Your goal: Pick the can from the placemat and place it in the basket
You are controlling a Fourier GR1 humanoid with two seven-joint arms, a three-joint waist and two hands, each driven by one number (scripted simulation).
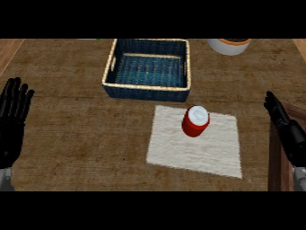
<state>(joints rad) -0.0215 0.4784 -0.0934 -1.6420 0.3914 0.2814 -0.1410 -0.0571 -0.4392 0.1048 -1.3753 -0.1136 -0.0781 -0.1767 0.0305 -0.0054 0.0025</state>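
Black fingers pointing straight up on the far left, that's the left robot hand (8,117), flat and open, holding nothing, just parked near the left edge over the bench (69,130). The bench top is a brown, rough woven-looking surface, with lighter wood strips showing at both upper corners.

Moving in a bit, there's a dark blue wicker basket (146,93) with a pale tan rim, sitting toward the back, slightly left of the middle. Nothing inside it that I can see.

Just in front of the basket, and a little to the right, is a whitish placemat (208,152), turned a bit crooked against the bench edges. Its back edge sits near the basket's front wall, but the two are apart. The red can (195,121) with the white top is standing upright on the back part of the placemat, so it's not in the basket.

Up at the top right a white pot (228,46) with an orange-ish rim is cut off by the frame.

Far right is the right robot hand (290,131), seen edge-on, fingers straight and up, empty too, well apart from the can.
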